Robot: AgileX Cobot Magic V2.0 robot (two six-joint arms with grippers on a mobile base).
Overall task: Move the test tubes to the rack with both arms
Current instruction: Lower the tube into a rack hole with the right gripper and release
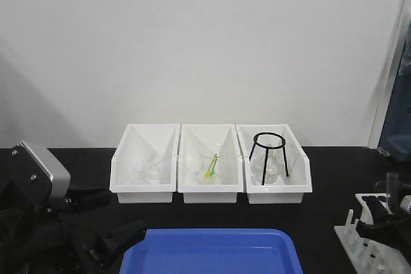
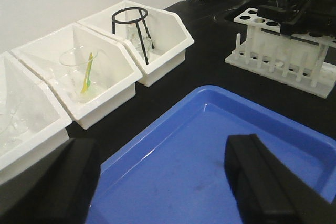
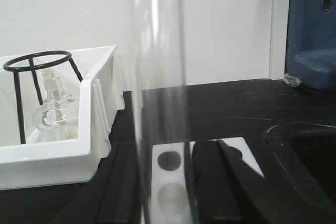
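At the frame's lower right, the right gripper [image 2: 294,11] pinches a test tube [image 3: 160,98] upright over the rack [image 2: 281,56], insertion apparently pending, while the left gripper [image 2: 157,182] hangs spread above the blue tray [image 2: 210,145].

Three bins [image 1: 210,187] (one rack [image 2: 283,51]).

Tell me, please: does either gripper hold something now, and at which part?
The right gripper holds an upright test tube near its lower part, above the rack. The left gripper is open and holds nothing.
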